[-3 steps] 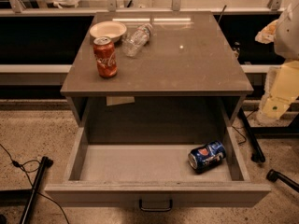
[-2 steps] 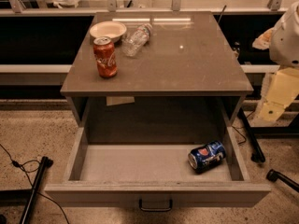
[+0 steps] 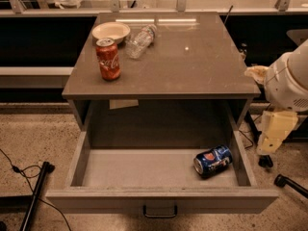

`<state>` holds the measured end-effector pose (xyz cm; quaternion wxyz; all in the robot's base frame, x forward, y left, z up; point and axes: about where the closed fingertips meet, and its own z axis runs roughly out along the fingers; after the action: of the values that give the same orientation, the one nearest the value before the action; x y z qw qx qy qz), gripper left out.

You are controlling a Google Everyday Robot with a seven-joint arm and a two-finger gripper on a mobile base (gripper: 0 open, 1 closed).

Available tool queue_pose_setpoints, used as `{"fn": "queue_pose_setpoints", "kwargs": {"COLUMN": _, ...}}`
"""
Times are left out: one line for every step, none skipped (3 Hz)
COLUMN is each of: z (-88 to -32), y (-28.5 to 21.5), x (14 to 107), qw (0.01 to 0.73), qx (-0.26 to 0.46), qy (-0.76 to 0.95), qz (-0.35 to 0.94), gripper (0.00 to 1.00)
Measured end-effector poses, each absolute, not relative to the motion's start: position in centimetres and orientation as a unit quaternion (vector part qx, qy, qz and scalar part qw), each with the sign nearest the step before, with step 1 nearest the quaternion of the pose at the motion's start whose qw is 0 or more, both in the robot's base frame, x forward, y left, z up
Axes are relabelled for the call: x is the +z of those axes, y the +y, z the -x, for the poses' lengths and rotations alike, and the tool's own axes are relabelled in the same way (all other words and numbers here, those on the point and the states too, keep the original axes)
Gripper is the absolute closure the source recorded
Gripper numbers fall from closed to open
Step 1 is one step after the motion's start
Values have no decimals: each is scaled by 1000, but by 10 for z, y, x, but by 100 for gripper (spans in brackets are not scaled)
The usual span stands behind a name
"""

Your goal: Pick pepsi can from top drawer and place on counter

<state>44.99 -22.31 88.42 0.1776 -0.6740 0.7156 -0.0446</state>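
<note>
The blue pepsi can (image 3: 212, 160) lies on its side in the right front part of the open top drawer (image 3: 159, 198), its silver end facing left front. The drawer is pulled fully out, and its dark pull handle (image 3: 160, 211) shows on the front panel. The grey-brown counter (image 3: 192, 61) is above it. My gripper (image 3: 271, 134), a cream piece hanging from the white arm (image 3: 288, 81), is at the right, outside the drawer's right wall and somewhat above and to the right of the can. It holds nothing that I can see.
On the counter's left stand a red Coca-Cola can (image 3: 108, 59), a white bowl (image 3: 111, 32) and a clear plastic bottle (image 3: 141, 40) lying on its side. A black stand leg (image 3: 36, 191) and cables lie on the floor at left, and another black leg (image 3: 290, 184) at right.
The arm and gripper have come down and slightly left, beside the drawer's right side. The pepsi can and the things on the counter have not moved.
</note>
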Motion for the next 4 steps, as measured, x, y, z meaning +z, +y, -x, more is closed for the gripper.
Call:
{"fn": "queue_pose_setpoints", "kwargs": {"z": -452, "y": -223, "x": 887, "qw": 181, "qx": -53, "qy": 707, "qz": 682, "gripper": 0}}
{"fn": "queue_pose_setpoints", "kwargs": {"z": -461, "y": -223, "x": 858, "qw": 172, "qx": -51, "qy": 704, "qz": 687, "gripper": 0}}
{"fn": "queue_pose_setpoints", "kwargs": {"z": -470, "y": -222, "x": 817, "qw": 176, "qx": -42, "qy": 679, "qz": 711, "gripper": 0}}
{"fn": "queue_pose_setpoints", "kwargs": {"z": -475, "y": -220, "x": 780, "qw": 189, "qx": -27, "qy": 639, "qz": 745, "gripper": 0}}
